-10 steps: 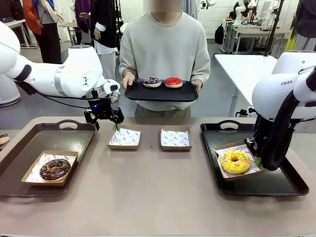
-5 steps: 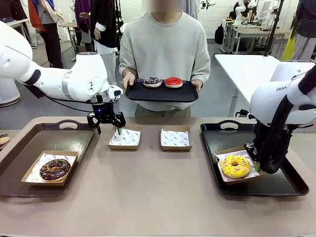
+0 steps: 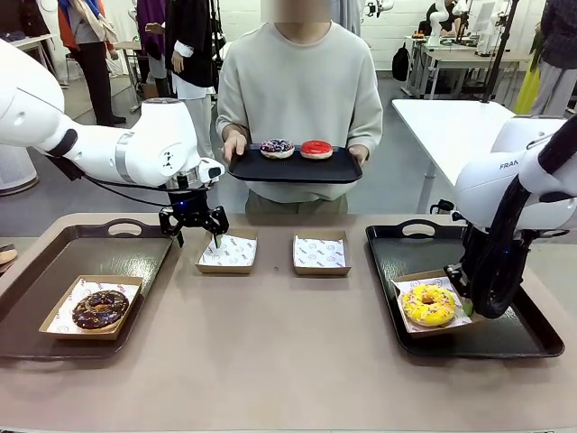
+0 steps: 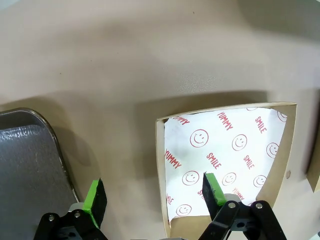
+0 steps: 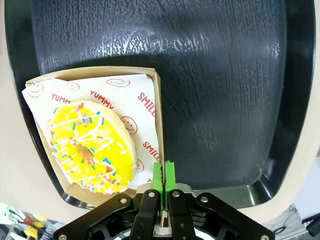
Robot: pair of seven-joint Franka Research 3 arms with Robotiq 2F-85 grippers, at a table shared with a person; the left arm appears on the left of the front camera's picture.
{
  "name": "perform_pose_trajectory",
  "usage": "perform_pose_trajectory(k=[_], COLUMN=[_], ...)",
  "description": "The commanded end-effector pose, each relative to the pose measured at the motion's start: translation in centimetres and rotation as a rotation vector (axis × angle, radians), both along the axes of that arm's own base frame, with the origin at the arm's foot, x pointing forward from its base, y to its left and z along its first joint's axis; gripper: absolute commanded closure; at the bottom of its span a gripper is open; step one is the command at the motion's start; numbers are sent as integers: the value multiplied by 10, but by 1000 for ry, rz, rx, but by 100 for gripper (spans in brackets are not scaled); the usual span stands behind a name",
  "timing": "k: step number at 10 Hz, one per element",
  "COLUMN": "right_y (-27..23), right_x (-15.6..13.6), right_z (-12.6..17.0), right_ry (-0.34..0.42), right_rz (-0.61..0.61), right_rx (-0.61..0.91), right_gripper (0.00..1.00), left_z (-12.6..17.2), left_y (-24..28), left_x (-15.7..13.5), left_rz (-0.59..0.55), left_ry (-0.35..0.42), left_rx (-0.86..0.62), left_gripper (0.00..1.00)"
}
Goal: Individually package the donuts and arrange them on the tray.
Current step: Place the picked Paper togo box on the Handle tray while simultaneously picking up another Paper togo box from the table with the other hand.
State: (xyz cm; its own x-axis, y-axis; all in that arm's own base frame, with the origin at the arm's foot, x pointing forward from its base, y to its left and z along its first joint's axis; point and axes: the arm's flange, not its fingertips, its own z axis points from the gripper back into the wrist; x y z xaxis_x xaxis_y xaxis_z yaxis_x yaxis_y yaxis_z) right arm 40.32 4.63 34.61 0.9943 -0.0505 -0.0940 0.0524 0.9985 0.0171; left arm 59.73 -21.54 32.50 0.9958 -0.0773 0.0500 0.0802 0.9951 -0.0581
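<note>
while a person (image 3: 302, 90) at the far side holds a black serving tray (image 3: 293, 173), the front view has the sprinkled purple donut (image 3: 277, 148) and the red donut (image 3: 316, 149) on it, up and beyond the left end effector (image 3: 196, 233), which is the nearer arm to them. that end effector hangs released over the left wall of an empty box (image 3: 225, 270); a second empty box (image 3: 322, 271) lies beside it on the table (image 3: 270, 361). the chocolate donut (image 3: 100, 309) sits boxed on the left tray (image 3: 135, 257), the yellow donut (image 3: 428, 305) boxed on the right tray (image 3: 514, 338).

left wrist view: the green pads (image 4: 94, 200) straddle that box's wall, one over bare table, the other over the smiley-printed paper (image 4: 225, 155), with nothing held between them.

right wrist view: the right end effector (image 5: 163, 175) is clenched on the side wall of the loaded box (image 5: 156, 100), with the yellow donut just beside its pads.
</note>
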Motion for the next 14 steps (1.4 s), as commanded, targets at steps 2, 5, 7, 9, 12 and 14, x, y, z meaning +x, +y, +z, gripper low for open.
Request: perform_pose_trajectory(k=[2,5,7,9,12,14], right_y=[2,3,3,2,0,-2], right_x=[6,6,5,4,2,1], right_z=[0,0,0,0,1,2], right_ry=[-1,5,2,2,1,-2], right_rz=[5,10,13,11,6,4], right_rx=[52,56,56,58,67,72], right_gripper=[98,6,0,3,0,0], left_z=[1,3,5,6,4,5], left_y=[-5,-5,-4,-3,-3,-3], left_x=[3,3,2,2,3,3], left_rz=[27,22,21,21,19,18], left_ry=[10,23,17,17,25,27], left_rx=[36,10,6,5,2,3], left_gripper=[0,59,61,100,100,100])
